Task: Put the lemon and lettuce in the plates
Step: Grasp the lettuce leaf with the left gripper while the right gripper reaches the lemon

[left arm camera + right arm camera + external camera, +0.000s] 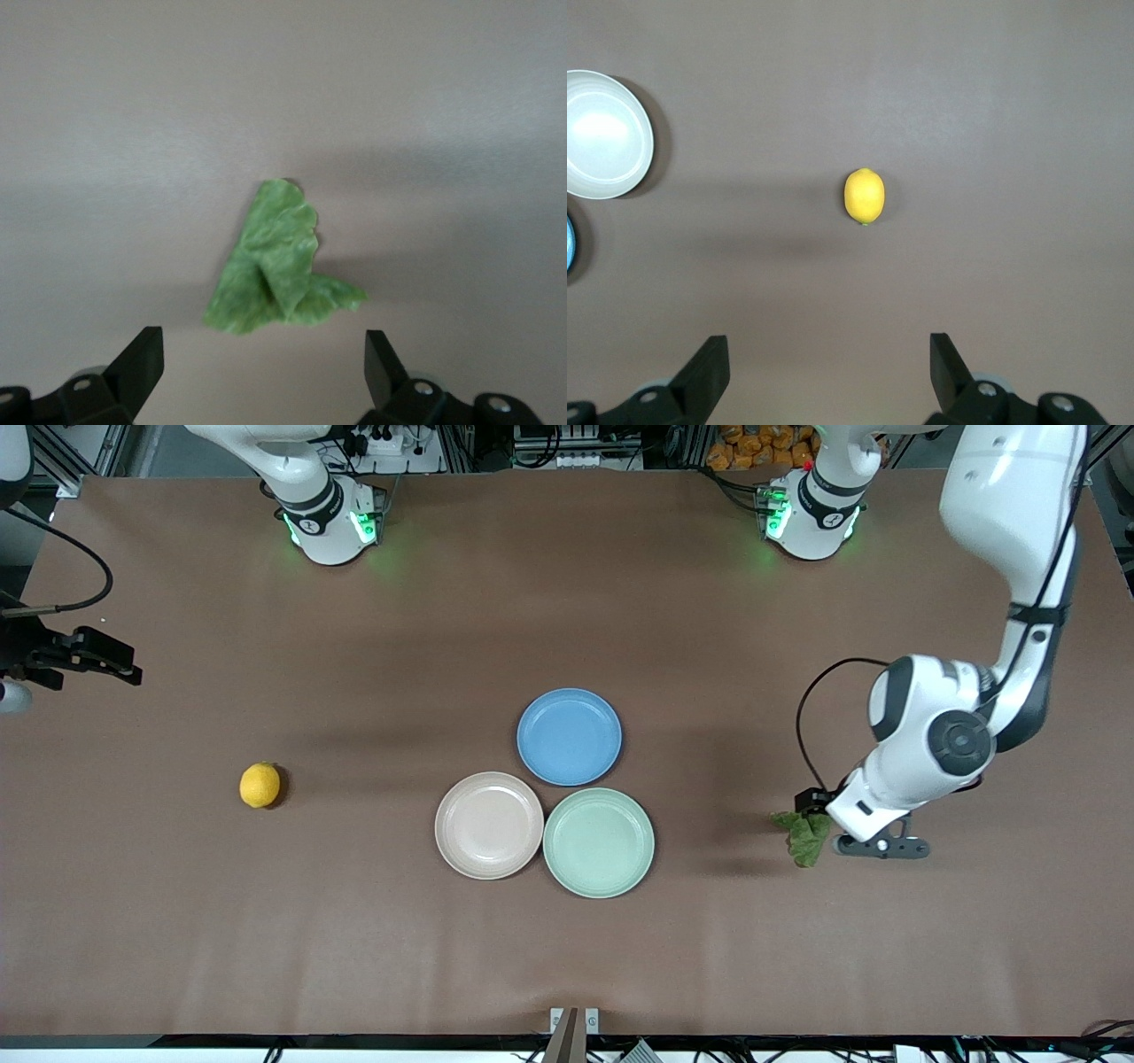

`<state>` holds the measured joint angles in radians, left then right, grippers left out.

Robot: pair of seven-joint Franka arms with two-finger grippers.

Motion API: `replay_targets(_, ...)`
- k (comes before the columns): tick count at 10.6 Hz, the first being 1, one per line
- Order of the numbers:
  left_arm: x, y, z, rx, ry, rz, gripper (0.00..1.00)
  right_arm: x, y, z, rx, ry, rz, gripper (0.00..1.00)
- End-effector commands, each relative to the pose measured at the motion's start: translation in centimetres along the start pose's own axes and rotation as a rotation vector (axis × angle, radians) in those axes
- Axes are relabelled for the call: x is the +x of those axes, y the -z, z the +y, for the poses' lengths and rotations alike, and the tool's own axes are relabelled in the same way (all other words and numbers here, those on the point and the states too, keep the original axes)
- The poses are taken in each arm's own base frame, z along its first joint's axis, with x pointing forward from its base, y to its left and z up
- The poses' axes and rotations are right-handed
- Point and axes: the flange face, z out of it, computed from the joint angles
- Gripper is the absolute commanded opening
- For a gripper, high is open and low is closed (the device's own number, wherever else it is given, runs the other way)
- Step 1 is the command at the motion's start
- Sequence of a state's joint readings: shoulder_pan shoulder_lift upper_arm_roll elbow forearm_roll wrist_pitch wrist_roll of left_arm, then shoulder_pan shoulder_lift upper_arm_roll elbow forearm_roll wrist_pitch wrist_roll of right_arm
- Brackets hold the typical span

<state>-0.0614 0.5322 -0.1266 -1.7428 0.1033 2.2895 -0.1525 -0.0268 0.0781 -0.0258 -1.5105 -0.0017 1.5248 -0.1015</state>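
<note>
The yellow lemon (260, 785) (865, 196) lies on the brown table toward the right arm's end. The wrinkly green lettuce (806, 839) (276, 266) lies toward the left arm's end. Between them sit the pink-beige plate (489, 825) and the mint green plate (599, 841), side by side and both empty. My left gripper (819, 815) (264, 354) hovers low at the lettuce, open, the leaf just ahead of its fingertips. My right gripper (115, 662) (829, 359) hangs open over the right arm's end of the table, apart from the lemon and holding nothing.
An empty blue plate (569, 736) touches the two plates, farther from the front camera. The pink-beige plate (602, 133) shows at the edge of the right wrist view, with a sliver of the blue plate (570, 243). Bare brown tabletop surrounds the lemon and the lettuce.
</note>
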Motion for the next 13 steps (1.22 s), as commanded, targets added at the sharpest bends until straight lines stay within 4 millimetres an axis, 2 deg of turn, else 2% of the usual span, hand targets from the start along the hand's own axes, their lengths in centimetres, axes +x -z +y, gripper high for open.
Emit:
replay_targets(1,0.3,-4.7,0.1,0.008,-0.015,0.007,1.00,-0.3,-1.2,1.1,0.028,-0.023,0.016,1.00)
replay_targets(3,0.4,-6.5,0.0,0.000,-0.012,0.018,1.00,0.1,-2.8,1.3,0.027,-0.027,0.033,1.00)
replay_targets(4,0.5,-7.4,0.6,-0.005,-0.018,0.020,0.92,0.3,-4.1,1.7,0.027,-0.034,0.032,1.00)
replay_targets(5,0.4,-8.3,0.6,-0.009,-0.019,0.025,0.90,0.6,-5.7,1.9,0.027,-0.038,0.033,1.00)
replay_targets(7,0.3,-9.6,0.6,-0.013,-0.017,0.027,0.71,0.9,-9.2,1.9,0.025,-0.039,0.045,1.00)
replay_targets(8,0.3,-10.1,0.7,-0.014,-0.019,0.024,0.61,1.1,-10.2,1.8,0.024,-0.039,0.047,1.00)
replay_targets(9,0.2,-10.6,0.6,-0.015,-0.016,0.016,0.46,1.4,-11.2,1.9,0.025,-0.040,0.039,1.00)
replay_targets(11,0.4,-10.4,0.1,-0.012,-0.008,0.020,0.06,2.0,-14.1,1.9,0.025,-0.040,0.031,1.00)
replay_targets(12,0.6,-9.9,0.0,-0.012,-0.005,0.029,0.00,2.0,-16.3,1.8,0.021,-0.039,0.051,1.00)
replay_targets(13,0.8,-9.3,0.0,-0.010,-0.003,0.037,0.00,1.8,-18.5,1.5,0.018,-0.036,0.074,1.00)
